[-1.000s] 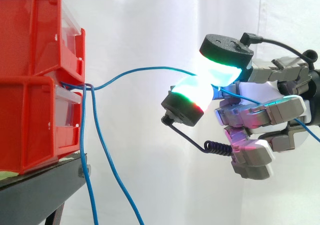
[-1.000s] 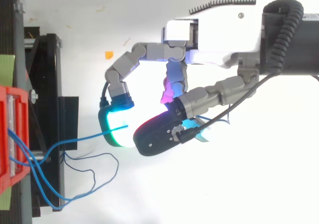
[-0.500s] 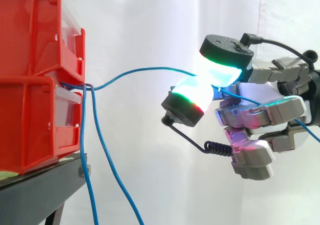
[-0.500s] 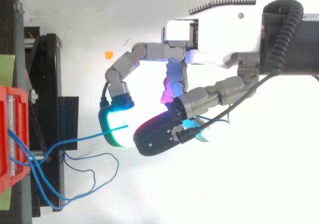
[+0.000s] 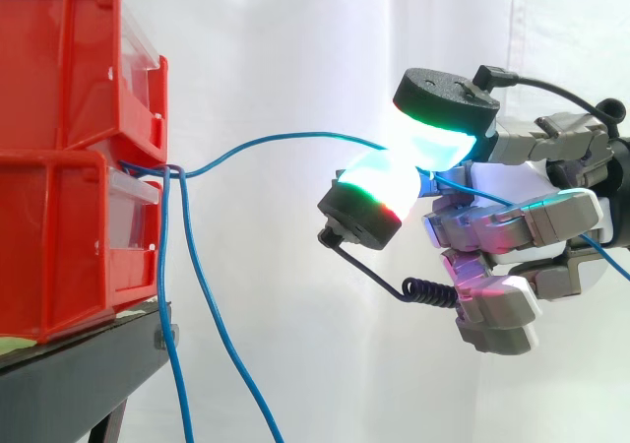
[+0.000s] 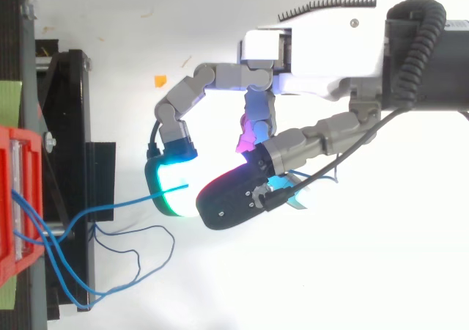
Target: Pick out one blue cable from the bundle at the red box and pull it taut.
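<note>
Two stacked red bins (image 5: 69, 158) stand on the black stand (image 5: 79, 374) at the left. A bundle of blue cables comes out between them. One blue cable (image 5: 285, 140) arcs rightward from the bins into my hand (image 5: 512, 217), where two glowing fingertips (image 5: 379, 182) pinch it, and it trails out behind the palm. The cable still bows upward in a soft curve. From above, the same cable (image 6: 117, 204) runs from the bin (image 6: 18, 198) to the pinching fingertips (image 6: 172, 187). The other blue cables (image 5: 197, 325) hang down from the bins.
A white curtain forms the background. Loose blue cable loops (image 6: 135, 260) lie below the stand's edge in the top view. A small orange mark (image 6: 159, 81) sits on the white surface. Open room lies between the bins and my hand.
</note>
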Controlling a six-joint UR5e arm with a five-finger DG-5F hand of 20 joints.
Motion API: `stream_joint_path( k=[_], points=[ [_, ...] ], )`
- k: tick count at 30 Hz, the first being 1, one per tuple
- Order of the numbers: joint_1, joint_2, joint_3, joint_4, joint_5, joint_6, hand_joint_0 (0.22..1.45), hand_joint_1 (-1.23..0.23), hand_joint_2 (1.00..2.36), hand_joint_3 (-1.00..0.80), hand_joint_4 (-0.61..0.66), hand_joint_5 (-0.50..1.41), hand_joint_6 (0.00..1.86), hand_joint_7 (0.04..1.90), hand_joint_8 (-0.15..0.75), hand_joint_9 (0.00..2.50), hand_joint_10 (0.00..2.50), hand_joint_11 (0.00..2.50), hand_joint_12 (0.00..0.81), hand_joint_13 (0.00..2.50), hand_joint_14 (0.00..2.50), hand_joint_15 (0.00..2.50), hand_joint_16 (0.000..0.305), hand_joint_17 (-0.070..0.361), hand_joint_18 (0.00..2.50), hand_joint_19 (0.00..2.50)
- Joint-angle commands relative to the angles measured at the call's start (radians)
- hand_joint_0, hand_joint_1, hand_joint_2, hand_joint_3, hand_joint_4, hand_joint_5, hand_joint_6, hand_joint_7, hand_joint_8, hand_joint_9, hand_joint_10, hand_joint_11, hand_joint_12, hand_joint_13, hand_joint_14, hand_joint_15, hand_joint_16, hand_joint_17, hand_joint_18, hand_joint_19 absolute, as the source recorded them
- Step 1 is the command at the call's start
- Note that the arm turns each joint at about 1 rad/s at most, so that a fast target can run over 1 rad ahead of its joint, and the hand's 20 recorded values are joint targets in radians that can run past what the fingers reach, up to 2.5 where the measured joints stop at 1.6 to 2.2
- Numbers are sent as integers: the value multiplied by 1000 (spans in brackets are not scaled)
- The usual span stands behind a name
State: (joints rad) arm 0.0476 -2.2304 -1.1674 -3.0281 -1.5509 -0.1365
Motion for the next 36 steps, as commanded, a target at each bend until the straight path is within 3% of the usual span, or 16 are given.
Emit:
stream_joint_path(
  k=[1, 36],
  points=[
    [0, -2, 0, 0, 0, 0, 486, -784, 1809, -33, -466, -22, 875, 1227, 226, 1725, 32, 774, 369, 1302, 24, 600, 65, 146, 1154, 709],
    [0, 0, -2, 0, 0, 0, 493, -810, 1745, -30, -454, -25, 872, 1229, 227, 1680, 31, 742, 376, 1273, 22, 587, 65, 145, 1136, 701]
  ],
)
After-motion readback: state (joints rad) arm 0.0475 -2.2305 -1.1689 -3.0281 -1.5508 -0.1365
